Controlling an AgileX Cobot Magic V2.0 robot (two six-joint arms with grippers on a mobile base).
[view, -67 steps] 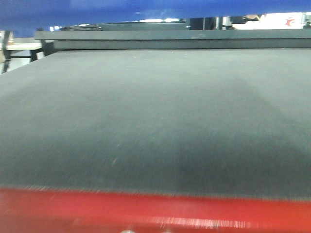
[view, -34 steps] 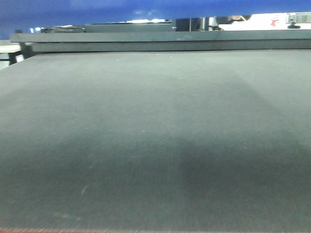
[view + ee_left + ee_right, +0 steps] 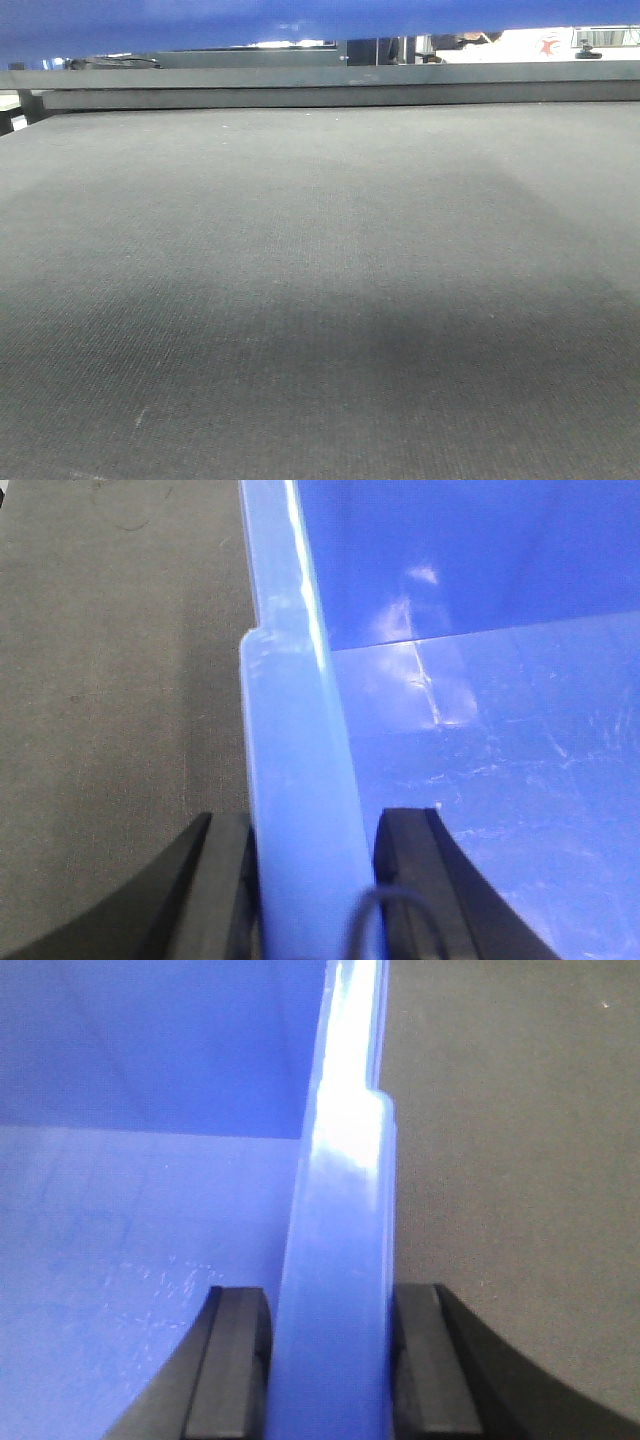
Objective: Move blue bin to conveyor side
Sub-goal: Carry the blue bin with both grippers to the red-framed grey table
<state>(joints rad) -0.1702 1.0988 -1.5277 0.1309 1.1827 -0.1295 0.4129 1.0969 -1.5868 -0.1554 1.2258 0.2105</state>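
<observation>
The blue bin [image 3: 200,20] shows in the front view only as a blue band along the top edge. Below it the dark woven belt of the conveyor side [image 3: 320,280] fills the frame. In the left wrist view my left gripper [image 3: 312,830] is shut on the bin's thick left rim [image 3: 295,730], one finger outside over the belt [image 3: 120,680], one inside the bin. My right gripper [image 3: 330,1305] is likewise shut on the right rim [image 3: 345,1160], with the bin's glossy interior [image 3: 120,1210] to its left and belt [image 3: 500,1160] to its right.
A grey metal frame rail [image 3: 320,85] runs along the belt's far edge. Beyond it are white and dark machine parts [image 3: 540,42], small and unclear.
The red strip at the bottom of the front view has dropped out of sight, and the belt now fills the frame. The far rail has shifted left. The blue band stays at the top.
</observation>
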